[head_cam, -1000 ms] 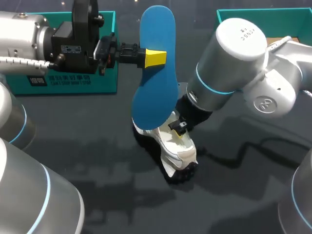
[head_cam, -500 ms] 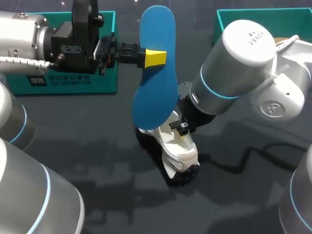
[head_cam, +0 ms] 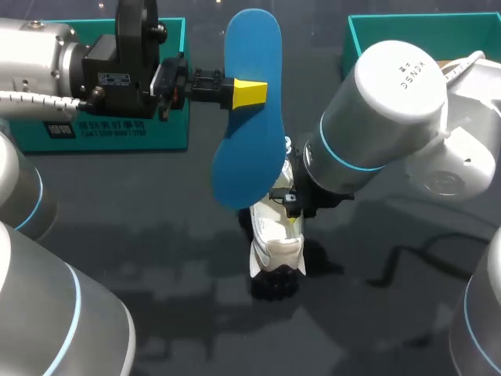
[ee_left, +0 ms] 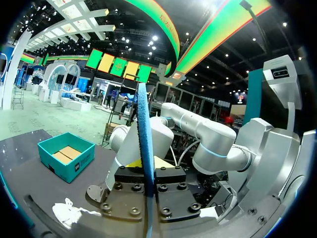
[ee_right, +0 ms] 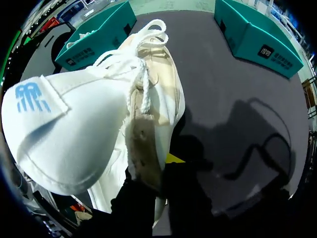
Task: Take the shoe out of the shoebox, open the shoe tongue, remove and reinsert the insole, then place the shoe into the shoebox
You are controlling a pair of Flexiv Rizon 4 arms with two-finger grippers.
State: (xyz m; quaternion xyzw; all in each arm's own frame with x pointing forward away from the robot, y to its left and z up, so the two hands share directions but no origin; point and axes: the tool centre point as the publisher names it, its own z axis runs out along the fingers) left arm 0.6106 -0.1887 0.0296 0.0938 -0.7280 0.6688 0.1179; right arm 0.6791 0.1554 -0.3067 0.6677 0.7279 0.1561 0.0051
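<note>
The white shoe (head_cam: pixel 275 243) sits on the dark table (head_cam: pixel 141 258). Its side wall is right between the fingers of the right gripper (head_cam: pixel 291 218), which are nearly closed and pinch that wall from both sides. In the right wrist view the big tongue (ee_right: pixel 54 129) flops out ahead of those fingers, and the laces (ee_right: pixel 143 74) lie loose, so the mouth of the shoe looks open.

The blue insole (head_cam: pixel 249 117) is up in the air, above and just behind the shoe. The left gripper (head_cam: pixel 249 92) squeezes it tight between its fingers, near the middle, and the insole stands on its edge, sticking out past the fingers both ways.

I think the job now is to put the insole back in. The right fingers should hold the shoe firm, mouth up. The left fingers should tip the insole so its toe end points into the mouth, then slide it in slowly, flat against the bottom. Watch that it does not catch on the tongue or fold.

One teal shoebox (head_cam: pixel 117 133) is behind the left fingers, and another (head_cam: pixel 407 27) is behind the right arm.
</note>
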